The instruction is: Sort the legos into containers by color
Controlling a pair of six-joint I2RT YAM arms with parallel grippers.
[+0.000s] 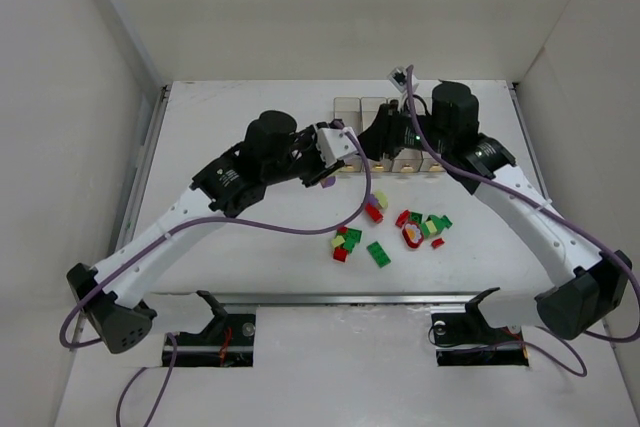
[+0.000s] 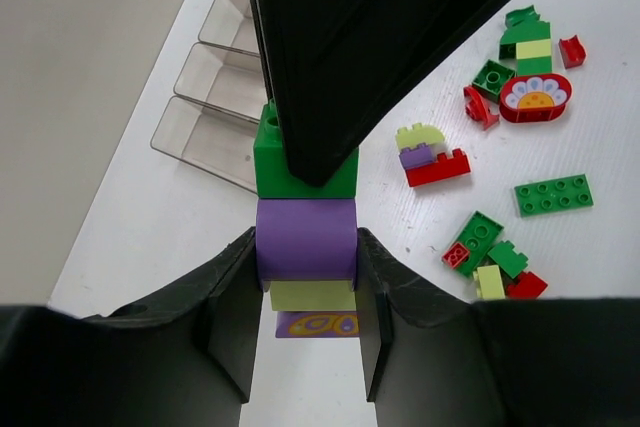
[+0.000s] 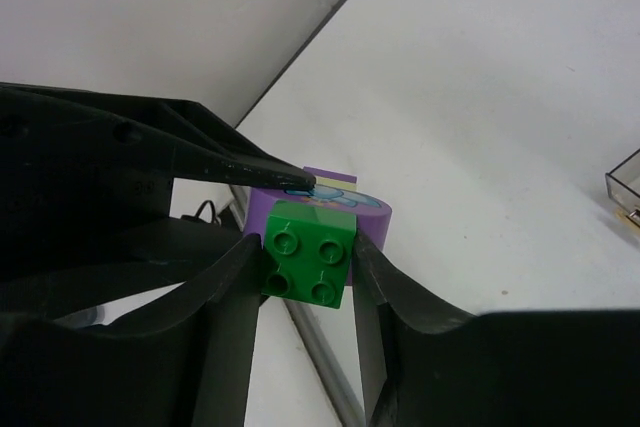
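A stack of legos hangs in the air between both grippers. My left gripper (image 2: 307, 277) is shut on its purple brick (image 2: 305, 237), with a pale yellow brick (image 2: 312, 295) and a printed purple piece (image 2: 316, 324) behind it. My right gripper (image 3: 305, 262) has closed on the green brick (image 3: 308, 252) at the stack's other end, a finger touching each side. The clear containers (image 2: 210, 97) stand in a row beyond, partly hidden by the arms in the top view (image 1: 347, 107). Loose legos (image 1: 420, 227) lie on the table.
A red flower piece (image 2: 535, 99), a flat green plate (image 2: 553, 195) and mixed red, green and yellow bricks (image 1: 345, 242) are scattered on the white table in front of the containers. White walls (image 1: 90, 97) close in both sides and the back.
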